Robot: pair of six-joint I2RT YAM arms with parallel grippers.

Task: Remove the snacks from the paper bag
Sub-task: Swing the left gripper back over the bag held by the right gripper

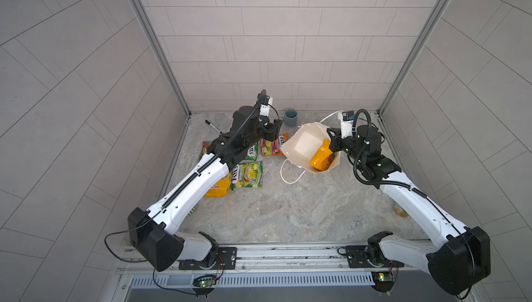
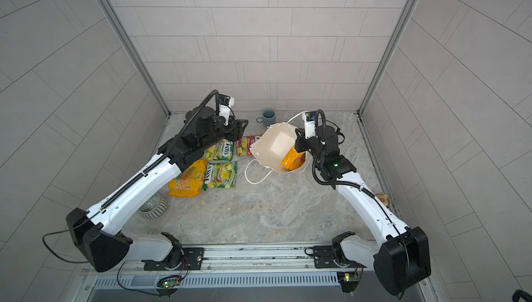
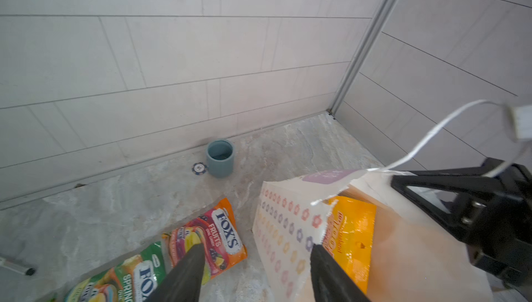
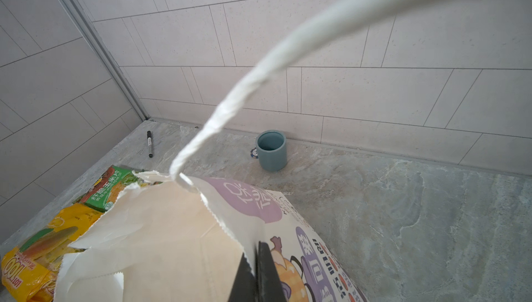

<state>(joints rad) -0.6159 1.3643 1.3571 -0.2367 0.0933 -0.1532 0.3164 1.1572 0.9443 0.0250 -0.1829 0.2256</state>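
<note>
Right claw point(image 4: 254, 253) pinches paper bag point(image 4: 172, 243) rim; left claw point(image 3: 257, 246) spread alongside.

A grey-blue cup point(image 1: 290, 117) stands against the back wall, with a round token point(image 3: 199, 168), perhaps a poker chip, just beside it. A black marker point(image 4: 149, 143) lies well apart from the cup.

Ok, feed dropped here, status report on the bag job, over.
Left tool open, empty, beside paper bag mouth. Right tool shut on bag rim. One orange packet inside; other packets on table. Mouth unobstructed.
</note>
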